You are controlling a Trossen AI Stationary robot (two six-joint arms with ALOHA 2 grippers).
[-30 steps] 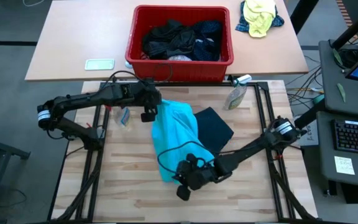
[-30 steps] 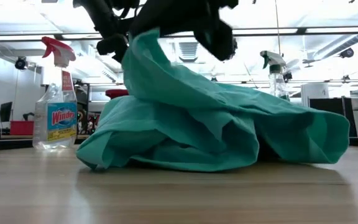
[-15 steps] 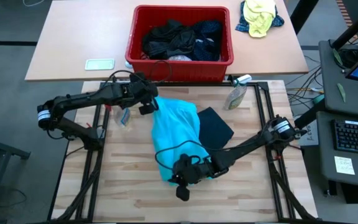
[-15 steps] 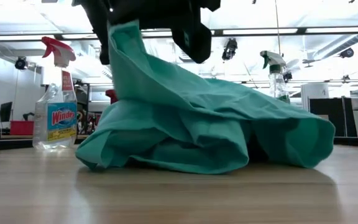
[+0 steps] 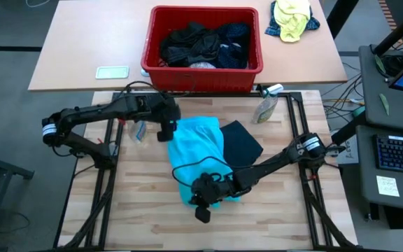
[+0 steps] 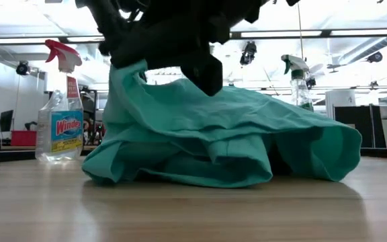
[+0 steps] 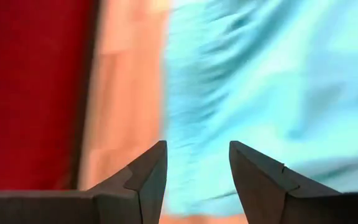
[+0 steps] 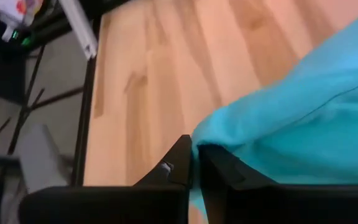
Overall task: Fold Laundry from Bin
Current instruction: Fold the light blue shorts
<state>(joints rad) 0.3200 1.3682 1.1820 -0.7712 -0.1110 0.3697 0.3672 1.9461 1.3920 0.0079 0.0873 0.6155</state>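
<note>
On the desk (image 5: 138,210), the red bin (image 5: 203,66) of dark laundry sits at 12 o'clock, the turquoise shirt (image 5: 198,150) lies mid-desk, the left claw (image 5: 165,131) stands open and empty at its 10 o'clock corner, and the right claw (image 5: 203,201) pinches its 6 o'clock edge.

Bright ceiling light, blurred wrist views

dark garment (image 5: 242,142) half under turquoise shirt (image 5: 198,150)
</note>
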